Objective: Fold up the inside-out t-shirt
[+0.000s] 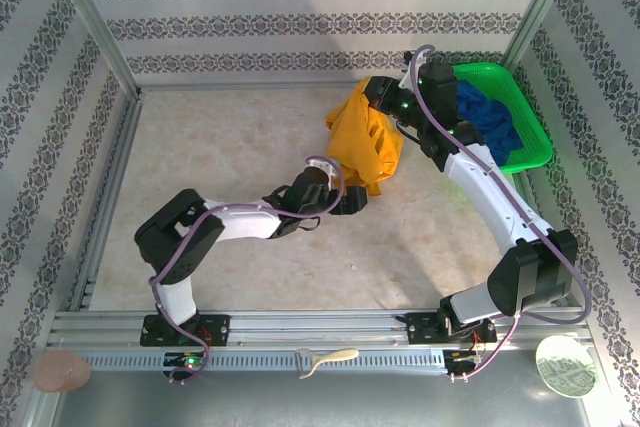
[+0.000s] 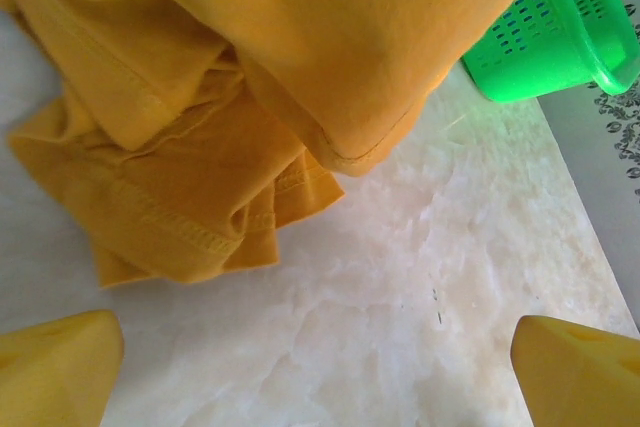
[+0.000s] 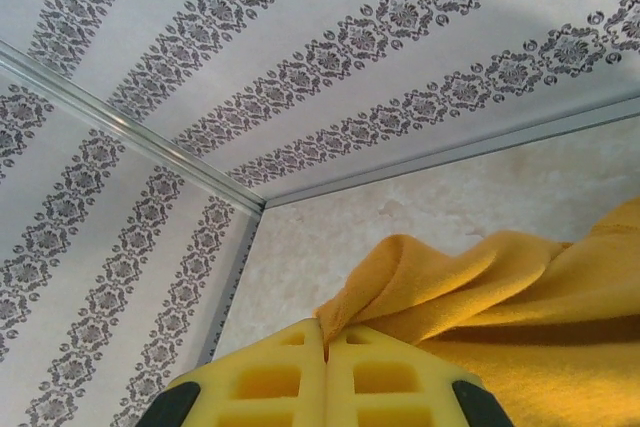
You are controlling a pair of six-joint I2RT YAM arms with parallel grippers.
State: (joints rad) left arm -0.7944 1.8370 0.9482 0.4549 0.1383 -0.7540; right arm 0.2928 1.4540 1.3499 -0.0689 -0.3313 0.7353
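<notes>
Your right gripper point(image 3: 322, 342) is pinched shut on a fold of the inside-out t-shirt point(image 1: 366, 137), holding it up so that it hangs bunched toward the far right of the table point(image 1: 230, 147), just beside the green basket point(image 1: 530, 142) with the deep-blue garment point(image 1: 487, 112) in it; the lower part lies crumpled on the surface. Your left gripper point(image 1: 352, 201) hangs low, just in front of that heap, jaws wide apart with nothing between them. The shirt looks far from spread, so the step in hand, as I judge it, is to find a second hold; aim the left fingers at the stitched hem point(image 2: 190, 237) nearest you, not the thick of the pile; go in low and take one layer only; then draw the two grips apart, away from the basket, so the cloth opens flat.
</notes>
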